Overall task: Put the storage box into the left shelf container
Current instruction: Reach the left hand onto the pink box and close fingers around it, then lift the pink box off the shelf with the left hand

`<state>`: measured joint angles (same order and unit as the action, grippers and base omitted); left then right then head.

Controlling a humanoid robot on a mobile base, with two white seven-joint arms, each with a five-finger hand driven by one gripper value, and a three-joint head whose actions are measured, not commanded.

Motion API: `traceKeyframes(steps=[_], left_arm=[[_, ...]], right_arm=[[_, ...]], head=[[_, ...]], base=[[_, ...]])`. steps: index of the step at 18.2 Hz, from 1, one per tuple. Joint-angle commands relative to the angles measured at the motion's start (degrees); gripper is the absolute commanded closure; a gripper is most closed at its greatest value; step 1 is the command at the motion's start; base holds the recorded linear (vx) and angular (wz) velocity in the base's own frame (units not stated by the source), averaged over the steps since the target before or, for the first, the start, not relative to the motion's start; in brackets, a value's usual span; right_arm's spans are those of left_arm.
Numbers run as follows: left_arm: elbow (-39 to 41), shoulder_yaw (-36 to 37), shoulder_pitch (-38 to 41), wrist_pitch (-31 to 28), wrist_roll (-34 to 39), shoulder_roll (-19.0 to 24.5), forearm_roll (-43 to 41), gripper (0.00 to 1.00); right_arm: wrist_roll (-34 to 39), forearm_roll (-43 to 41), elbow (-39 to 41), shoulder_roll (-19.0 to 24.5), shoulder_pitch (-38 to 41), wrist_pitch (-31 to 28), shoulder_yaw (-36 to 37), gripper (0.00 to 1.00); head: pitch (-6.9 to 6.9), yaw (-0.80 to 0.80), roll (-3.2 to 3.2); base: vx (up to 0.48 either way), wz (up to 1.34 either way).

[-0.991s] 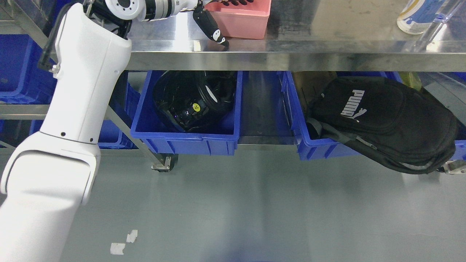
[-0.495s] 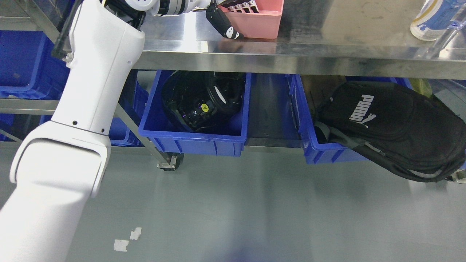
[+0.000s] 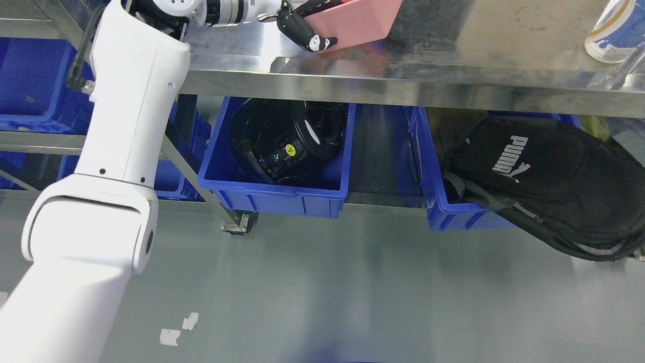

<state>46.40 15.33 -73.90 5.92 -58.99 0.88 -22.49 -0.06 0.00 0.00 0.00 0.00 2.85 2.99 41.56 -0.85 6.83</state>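
Steel table [image 3: 453,65], bottle [image 3: 612,30] on top

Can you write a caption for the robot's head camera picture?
Robot's left hand grips a tilted pink box on the steel table.

White PUMA lettering, with the leaping-cat logo beside it, runs at a slant across a black backpack [image 3: 544,176] slumped over a blue bin [image 3: 456,214] on the lower shelf. In the neighbouring bin [image 3: 274,194], a round yellow sticker [image 3: 289,149] on a black helmet [image 3: 287,138] carries one dark character, seemingly the letter A.
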Motion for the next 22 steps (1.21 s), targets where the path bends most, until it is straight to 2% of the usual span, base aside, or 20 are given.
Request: traceKeyframes(steps=[1, 5, 10, 12, 16, 18, 22], left_arm=[[-0.96, -22.0, 3.13, 0.76, 3.53, 0.12, 12.33, 1.0], [3.77, -22.37, 9.1, 4.88, 3.62, 0.12, 27.38, 1.0], [13.42, -21.05, 17.01, 13.93, 5.37, 0.12, 39.52, 1.0], [22.2, -18.6, 22.89, 15.26, 11.67, 0.12, 41.12, 0.99], [40.4, -8.77, 35.98, 16.14, 29.95, 0.12, 41.21, 0.99], [45.68, -5.59, 41.43, 16.32, 33.49, 0.12, 41.21, 0.99], [49.84, -4.35, 47.78, 19.82, 33.59, 0.12, 41.12, 0.99]], right_arm=[[-0.12, -1.23, 1.0, -1.0, -0.17, -0.04, 0.0, 0.0], [-0.12, -1.23, 1.0, -1.0, -0.26, 0.05, 0.0, 0.0], [-0.12, -1.23, 1.0, -1.0, -0.17, -0.04, 0.0, 0.0], [-0.12, -1.23, 1.0, -1.0, -0.26, -0.04, 0.0, 0.0], [-0.12, -1.23, 1.0, -1.0, -0.26, -0.04, 0.0, 0.0], [-0.12, -1.23, 1.0, -1.0, -0.26, 0.05, 0.0, 0.0], [-0.03, -1.23, 1.0, -1.0, -0.17, -0.04, 0.0, 0.0]], head=[[0.0, 0.0, 0.0], [0.0, 0.0, 0.0], [0.0, 0.0, 0.0], [0.0, 0.0, 0.0], [0.0, 0.0, 0.0], [0.0, 0.0, 0.0], [0.0, 0.0, 0.0]], base=[[-0.006, -0.02], [0.0, 0.0], [0.0, 0.0], [0.0, 0.0], [0.0, 0.0], [0.001, 0.01], [0.011, 0.17]])
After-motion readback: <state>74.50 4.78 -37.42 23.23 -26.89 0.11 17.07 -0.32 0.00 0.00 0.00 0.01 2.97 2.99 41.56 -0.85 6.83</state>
